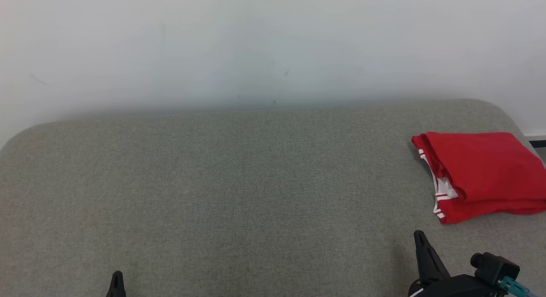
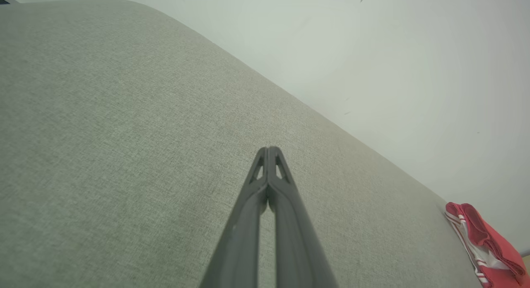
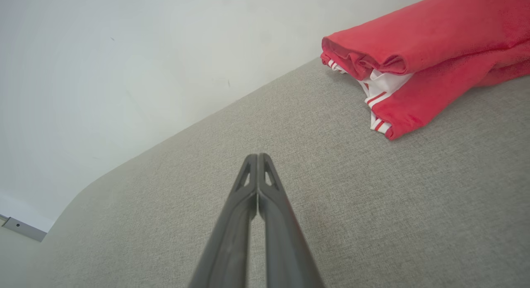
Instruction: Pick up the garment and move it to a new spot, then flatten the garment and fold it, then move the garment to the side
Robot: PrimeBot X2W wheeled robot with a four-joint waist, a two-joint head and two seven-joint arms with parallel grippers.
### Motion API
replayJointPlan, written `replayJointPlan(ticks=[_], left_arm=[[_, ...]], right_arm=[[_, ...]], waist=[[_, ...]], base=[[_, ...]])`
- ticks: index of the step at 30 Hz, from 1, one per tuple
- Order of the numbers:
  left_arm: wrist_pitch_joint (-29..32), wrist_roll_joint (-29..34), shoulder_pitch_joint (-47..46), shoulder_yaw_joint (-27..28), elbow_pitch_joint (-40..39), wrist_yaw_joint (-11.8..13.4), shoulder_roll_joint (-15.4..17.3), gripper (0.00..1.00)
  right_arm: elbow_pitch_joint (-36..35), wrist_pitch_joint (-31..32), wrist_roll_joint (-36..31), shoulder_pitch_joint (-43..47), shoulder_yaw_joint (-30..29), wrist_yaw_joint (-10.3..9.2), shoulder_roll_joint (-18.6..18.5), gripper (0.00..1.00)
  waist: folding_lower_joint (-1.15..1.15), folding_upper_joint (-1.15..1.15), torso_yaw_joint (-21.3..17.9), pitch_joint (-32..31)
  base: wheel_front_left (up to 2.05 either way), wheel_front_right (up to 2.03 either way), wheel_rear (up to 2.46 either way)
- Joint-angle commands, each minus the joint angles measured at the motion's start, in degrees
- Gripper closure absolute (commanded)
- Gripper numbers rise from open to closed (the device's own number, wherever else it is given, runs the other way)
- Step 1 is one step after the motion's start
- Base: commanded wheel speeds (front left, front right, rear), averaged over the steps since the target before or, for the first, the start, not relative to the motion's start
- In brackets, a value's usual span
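Left pincer [image 2: 268,152] and right pincer [image 3: 257,157] are both clamped shut on nothing, hanging low over the bench's [image 1: 213,181] near edge, not touching any cloth. The red garment [image 1: 482,173] sits folded by the right edge, toward the far corner. Looks to me like the job's basically done, which would explain the empty, parked arms.

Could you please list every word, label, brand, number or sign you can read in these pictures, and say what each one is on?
There is no readable text.
The red garment has white trim with red stripes but no lettering in view.
The grey cushion and the pale wall carry no writing.
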Motion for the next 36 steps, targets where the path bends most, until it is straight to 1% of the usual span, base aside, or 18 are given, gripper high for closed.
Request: replayJointPlan(ticks=[1,23,36], left_arm=[[0.5,-2.2,-1.8,0.5,-0.4,-0.4,0.2,1.0],[6.3,-19.1,-5.5,2.3,1.4,-0.7,0.3,1.0],[8.8,-26.4,-7.2,3.1,2.1,-0.9,0.3,1.0]], right_arm=[[-0.9,0.1,2.4,-1.4,-0.2,0.01,0.0,1.0],[-1.8,2.1,21.5,-2.4,-1.1,0.02,0.0,1.0],[-2.1,3.0,29.8,-2.9,-1.5,0.02,0.0,1.0]], waist=[[-0.01,0.0,0.0,0.0],[-0.01,0.0,0.5,0.4],[-0.01,0.0,0.7,0.5]], base=[[0.0,0.0,0.0],[0.0,0.0,0.0],[0.0,0.0,0.0]])
